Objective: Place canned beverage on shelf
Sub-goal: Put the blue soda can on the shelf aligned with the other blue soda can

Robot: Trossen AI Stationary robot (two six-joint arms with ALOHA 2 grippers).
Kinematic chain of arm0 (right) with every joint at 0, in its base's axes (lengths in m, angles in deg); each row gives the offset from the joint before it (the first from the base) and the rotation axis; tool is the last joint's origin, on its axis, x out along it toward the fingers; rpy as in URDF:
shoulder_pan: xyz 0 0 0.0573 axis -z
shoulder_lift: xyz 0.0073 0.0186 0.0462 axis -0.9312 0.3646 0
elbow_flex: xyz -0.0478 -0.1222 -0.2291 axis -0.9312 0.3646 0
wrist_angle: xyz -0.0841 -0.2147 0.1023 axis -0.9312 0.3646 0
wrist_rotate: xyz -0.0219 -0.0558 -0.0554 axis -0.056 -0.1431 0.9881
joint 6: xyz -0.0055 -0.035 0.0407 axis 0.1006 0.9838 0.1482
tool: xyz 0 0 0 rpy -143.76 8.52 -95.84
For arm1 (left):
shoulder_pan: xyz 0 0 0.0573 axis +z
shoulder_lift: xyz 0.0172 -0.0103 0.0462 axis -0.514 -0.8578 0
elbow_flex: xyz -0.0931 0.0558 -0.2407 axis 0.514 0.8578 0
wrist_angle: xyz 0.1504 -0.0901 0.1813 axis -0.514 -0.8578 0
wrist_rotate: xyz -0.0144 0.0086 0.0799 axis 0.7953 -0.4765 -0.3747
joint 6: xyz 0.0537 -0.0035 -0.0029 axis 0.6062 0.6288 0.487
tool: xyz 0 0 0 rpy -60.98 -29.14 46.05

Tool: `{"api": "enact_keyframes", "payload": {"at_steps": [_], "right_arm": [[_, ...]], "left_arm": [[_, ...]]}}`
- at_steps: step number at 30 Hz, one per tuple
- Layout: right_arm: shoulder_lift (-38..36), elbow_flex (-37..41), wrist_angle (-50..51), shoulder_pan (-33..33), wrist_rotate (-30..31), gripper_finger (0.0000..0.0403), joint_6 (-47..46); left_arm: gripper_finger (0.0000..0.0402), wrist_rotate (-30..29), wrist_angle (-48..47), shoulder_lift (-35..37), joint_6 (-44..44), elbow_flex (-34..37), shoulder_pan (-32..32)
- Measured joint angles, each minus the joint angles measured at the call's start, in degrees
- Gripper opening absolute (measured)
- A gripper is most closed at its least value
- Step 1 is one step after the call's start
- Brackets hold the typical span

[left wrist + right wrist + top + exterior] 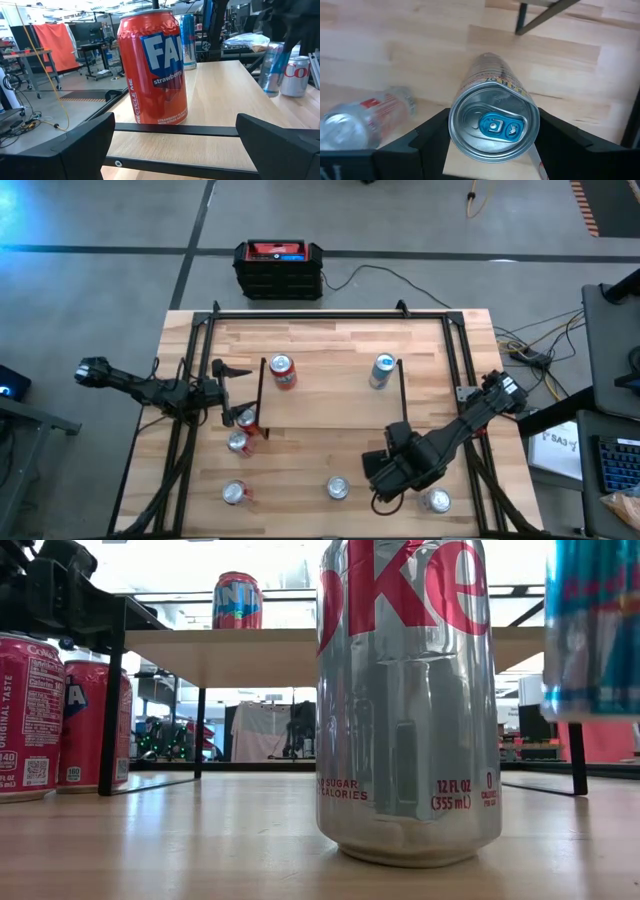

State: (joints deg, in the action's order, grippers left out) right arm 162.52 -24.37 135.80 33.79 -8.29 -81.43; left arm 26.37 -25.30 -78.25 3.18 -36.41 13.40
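Observation:
The shelf (330, 395) is a light-wood board on black legs in the middle of the table. A red Fanta can (283, 371) and a blue-and-silver can (382, 370) stand on it. My right gripper (385, 478), near the table's front right, is shut on a slim silver can with a blue tab (494, 125). In the low view this can (592, 630) hangs above the table. My left gripper (235, 392) is open and empty at the shelf's left end. In the left wrist view its gripper (175, 150) faces the Fanta can (152, 67). My right gripper pinches the slim can between its two fingers (427, 137), on opposite sides of the wall just below the top rim (457, 142). The fingers come from above, pointing down. The can is lifted clear of the table, its tab end up, roughly upright.
A Diet Coke can (338, 488) stands at the front middle and another silver can (436, 500) at the front right. Two red cans (241, 430) stand by the shelf's left legs, and one more can (234, 493) at the front left. A black-and-red box (279, 268) sits beyond the far edge.

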Motion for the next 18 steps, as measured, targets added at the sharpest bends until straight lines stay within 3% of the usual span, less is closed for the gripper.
{"api": "enact_keyframes", "payload": {"at_steps": [8, 18], "right_arm": [[0.2, -6.3, 0.8, 0.0, 0.2, 0.0242, 5.0], [-2.5, -6.9, 0.8, 1.6, -1.2, 0.0242, 10.2]], "left_arm": [[0.04, 0.0, 0.0, 0.0, 0.0, 0.0, 0.0], [0.04, 0.0, 0.0, 0.0, 0.0, 0.0, 0.0]]}}
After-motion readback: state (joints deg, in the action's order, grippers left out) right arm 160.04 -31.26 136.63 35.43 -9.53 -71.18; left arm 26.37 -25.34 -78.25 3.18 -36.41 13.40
